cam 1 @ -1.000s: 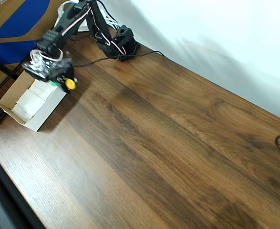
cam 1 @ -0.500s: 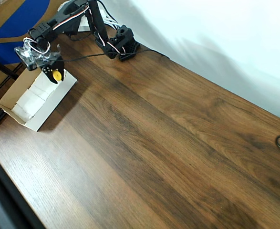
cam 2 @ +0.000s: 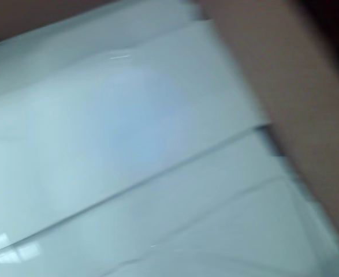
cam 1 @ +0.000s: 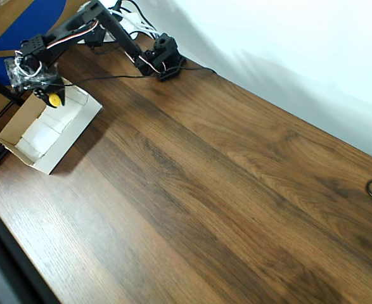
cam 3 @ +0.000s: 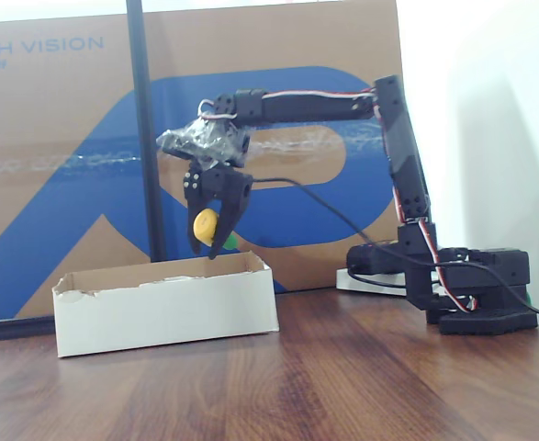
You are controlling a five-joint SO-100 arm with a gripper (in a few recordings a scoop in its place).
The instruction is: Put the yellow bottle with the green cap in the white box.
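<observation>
Fixed view: the gripper is squeezing the yellow bottle with the green cap above the white box. Letting go is what is left.

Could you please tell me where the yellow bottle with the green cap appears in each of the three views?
Overhead view: the yellow bottle with the green cap is at upper left, held in the gripper over the white box.
Wrist view: I can't make it out; blurred white padding and a cardboard edge.
Fixed view: left of centre, between the fingers, above the box.
Shared landmark: the white box.
</observation>
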